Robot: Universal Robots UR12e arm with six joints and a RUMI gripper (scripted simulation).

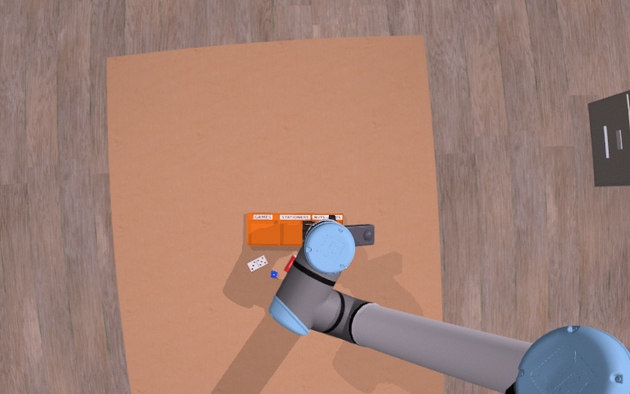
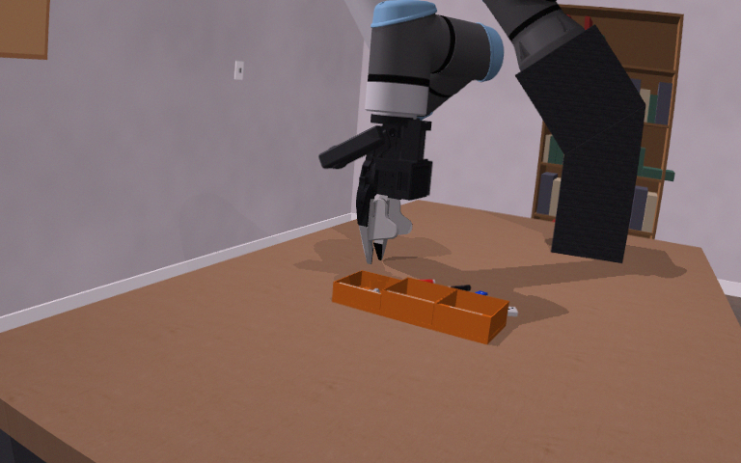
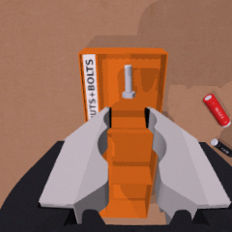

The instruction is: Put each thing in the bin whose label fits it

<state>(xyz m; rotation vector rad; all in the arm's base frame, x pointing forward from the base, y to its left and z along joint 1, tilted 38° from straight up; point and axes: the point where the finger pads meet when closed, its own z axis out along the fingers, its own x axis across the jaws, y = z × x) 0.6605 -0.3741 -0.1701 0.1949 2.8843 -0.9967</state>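
Observation:
An orange row of three bins (image 1: 278, 230) is labelled GAMES, STATIONERY and NUTS+BOLTS. In the wrist view a grey bolt (image 3: 128, 82) lies inside the NUTS+BOLTS bin (image 3: 127, 77). My gripper (image 3: 128, 108) hangs above that bin with its fingers a little apart and nothing between them. From the side it (image 2: 376, 254) is clearly above the bin row (image 2: 418, 305). A white domino (image 1: 257, 263), a small blue die (image 1: 274, 274) and a red cylinder (image 1: 289, 263) lie on the table in front of the bins. The red cylinder also shows in the wrist view (image 3: 217, 109).
A black object with a white tip (image 3: 221, 146) lies near the red cylinder. My arm's wrist (image 1: 328, 246) covers the right bin from above. A dark block (image 2: 592, 147) stands at the back of the table, with a bookshelf behind it.

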